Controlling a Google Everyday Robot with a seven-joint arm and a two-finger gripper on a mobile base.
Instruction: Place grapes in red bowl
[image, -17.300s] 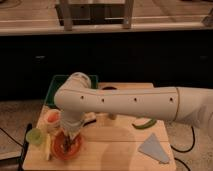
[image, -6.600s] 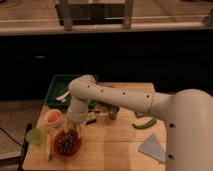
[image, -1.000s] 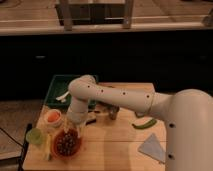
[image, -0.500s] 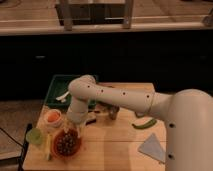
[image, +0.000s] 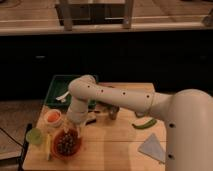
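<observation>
The grapes (image: 66, 143), a cluster of small dark berries, lie inside the red bowl (image: 56, 152) at the front left of the wooden table (image: 115, 150). My gripper (image: 78, 129) hangs from the white arm just above the bowl's far right rim, clear of the grapes.
A small white bowl with orange inside (image: 52, 117) and a pale green cup (image: 34, 135) stand left of the red bowl. A green tray (image: 58, 90) sits at the back left. A long green vegetable (image: 146, 123), a pale cloth (image: 152, 147) and a grey cup (image: 113, 112) lie to the right.
Over the last second nothing has visibly moved. Since the earliest frame the arm has pulled up and back from the red bowl, and the grapes lie in the bowl.
</observation>
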